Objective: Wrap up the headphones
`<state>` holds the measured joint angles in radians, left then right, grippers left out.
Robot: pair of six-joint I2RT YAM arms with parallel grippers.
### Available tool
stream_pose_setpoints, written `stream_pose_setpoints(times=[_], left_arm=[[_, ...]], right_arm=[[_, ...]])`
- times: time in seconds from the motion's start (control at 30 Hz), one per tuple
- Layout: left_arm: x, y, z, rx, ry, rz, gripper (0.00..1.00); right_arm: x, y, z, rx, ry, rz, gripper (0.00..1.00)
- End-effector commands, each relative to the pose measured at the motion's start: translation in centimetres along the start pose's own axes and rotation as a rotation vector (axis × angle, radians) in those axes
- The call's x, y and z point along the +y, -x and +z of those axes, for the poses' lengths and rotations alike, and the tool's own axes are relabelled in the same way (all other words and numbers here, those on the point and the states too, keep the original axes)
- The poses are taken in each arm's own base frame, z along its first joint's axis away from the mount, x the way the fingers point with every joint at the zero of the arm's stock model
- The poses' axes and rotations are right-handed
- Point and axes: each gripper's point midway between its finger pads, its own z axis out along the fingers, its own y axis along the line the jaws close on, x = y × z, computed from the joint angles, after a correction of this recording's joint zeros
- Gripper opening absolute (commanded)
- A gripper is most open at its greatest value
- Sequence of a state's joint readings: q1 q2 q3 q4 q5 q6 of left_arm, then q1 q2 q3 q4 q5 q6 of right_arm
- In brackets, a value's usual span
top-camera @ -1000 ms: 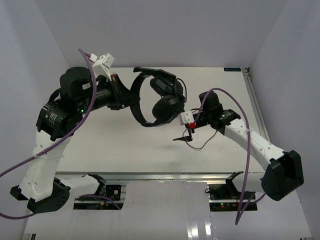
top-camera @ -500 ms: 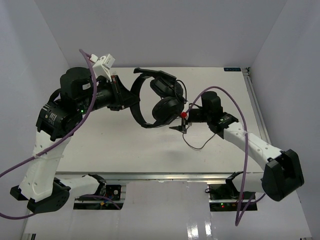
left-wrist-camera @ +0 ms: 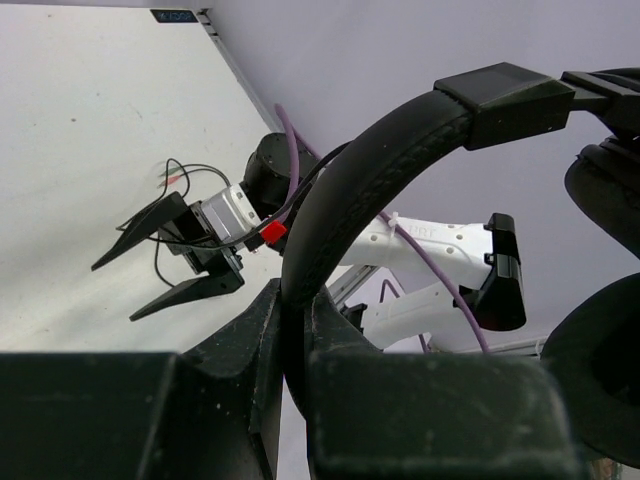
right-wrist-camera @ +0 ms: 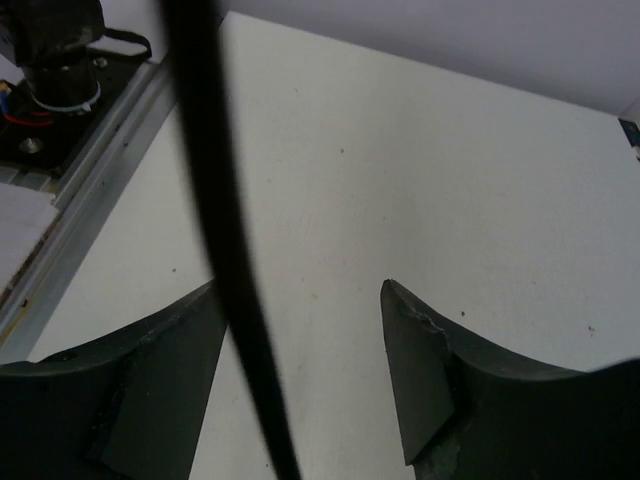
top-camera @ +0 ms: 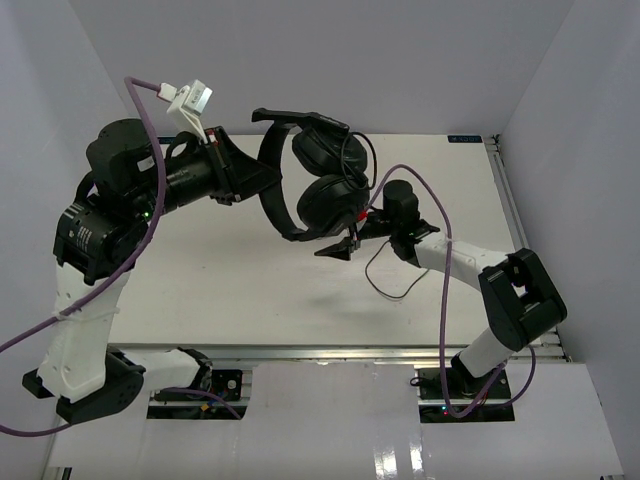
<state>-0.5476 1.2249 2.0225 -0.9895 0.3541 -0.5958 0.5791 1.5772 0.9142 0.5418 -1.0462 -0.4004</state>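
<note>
1. Top view, surroundings: a white table [top-camera: 220, 290] is walled in white on three sides. Purple cables [top-camera: 150, 250] trail off both arms. The cord [top-camera: 392, 285] lies in a loose loop on the table, near and right of centre, right beside the right forearm.
2. Top view, task thing: the headphones [top-camera: 328, 203] hang in the air above the far middle of the table, with the headband arching left and the two earcups stacked far and near.
3. Top view, arms: the left arm is raised and reaches right. The left gripper [top-camera: 258, 180] is clamped on the headband. The right arm is folded low and reaches left. The right gripper [top-camera: 340, 243] sits just under the near earcup with its jaws spread and nothing in them.
4. Left wrist view: the left gripper [left-wrist-camera: 295, 310] pinches the padded headband [left-wrist-camera: 370, 170], which fills the foreground and blocks much of the scene. Two earcups show at the right edge. Beyond them is the right gripper [left-wrist-camera: 125, 285], with its jaws apart above the table and the thin cord [left-wrist-camera: 185, 170] behind it.
5. Right wrist view: the right gripper [right-wrist-camera: 300, 290] stands wide over bare table. A dark blurred strip [right-wrist-camera: 215, 200] crosses in front, close to the left-hand finger. I cannot tell whether it is cord or headband. An arm base [right-wrist-camera: 60, 60] shows at the upper left.
</note>
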Motion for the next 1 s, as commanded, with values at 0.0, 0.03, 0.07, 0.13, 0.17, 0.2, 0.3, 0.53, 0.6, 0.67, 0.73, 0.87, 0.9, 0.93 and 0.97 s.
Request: stream_pose_setpoints(times=[0.0,0.03,0.07,0.13,0.17,0.2,0.3,0.53,0.6,0.67,0.73,0.87,0.9,0.93,0.97], left_arm=[[-3.4,3.4,-1.5,-0.130,-0.096,-0.004,0.00],[-3.5,4.1,-1.9,-0.157,-0.088,-0.003,0.00],[-3.7,4.5,-2.2,-0.175,-0.086,-0.001,0.00],[-3.4,5.3,-2.7,-0.218,-0.053,-0.005,0.00],[-3.3,5.5,-3.0,-0.233,-0.040,-0.007,0.00],[-3.1,5.8,-3.2,-0.246,-0.028,-0.009,0.00],[-2.8,6.4,-3.8,-0.297,-0.003,-0.008,0.00],[-1.9,7.3,-2.9,-0.319,0.041,0.014,0.00],[-1.9,7.5,-3.0,-0.328,0.044,0.018,0.00],[-1.7,7.5,-3.0,-0.335,0.048,0.022,0.00],[-1.8,7.6,-3.2,-0.342,0.045,0.025,0.00],[-2.0,6.7,-3.1,-0.311,0.022,0.026,0.00],[-2.1,6.5,-3.1,-0.301,0.014,0.027,0.00],[-2.2,6.3,-3.1,-0.293,0.008,0.028,0.00],[-2.2,6.0,-3.1,-0.283,0.001,0.028,0.00]], right_arm=[[2.1,3.7,0.2,-0.153,0.107,-0.072,0.65],[2.5,3.7,0.0,-0.157,0.111,-0.072,0.62],[2.9,3.7,-0.1,-0.155,0.111,-0.070,0.60],[3.3,3.7,-0.3,-0.151,0.109,-0.080,0.58],[3.6,3.4,-0.4,-0.142,0.108,-0.078,0.57],[3.6,3.5,-0.5,-0.141,0.107,-0.083,0.55],[4.6,3.1,-0.9,-0.124,0.112,-0.070,0.50],[6.0,2.0,-1.9,-0.048,0.116,-0.099,0.35],[6.2,1.4,-2.2,-0.011,0.103,-0.100,0.34],[6.4,0.6,-2.5,0.026,0.092,-0.096,0.33],[6.4,0.3,-2.7,0.045,0.086,-0.099,0.35],[6.4,0.1,-2.9,0.060,0.073,-0.099,0.47],[6.3,0.2,-2.9,0.060,0.071,-0.097,0.49],[6.2,0.3,-2.8,0.062,0.068,-0.096,0.52],[5.9,0.4,-2.8,0.063,0.064,-0.097,0.53]])
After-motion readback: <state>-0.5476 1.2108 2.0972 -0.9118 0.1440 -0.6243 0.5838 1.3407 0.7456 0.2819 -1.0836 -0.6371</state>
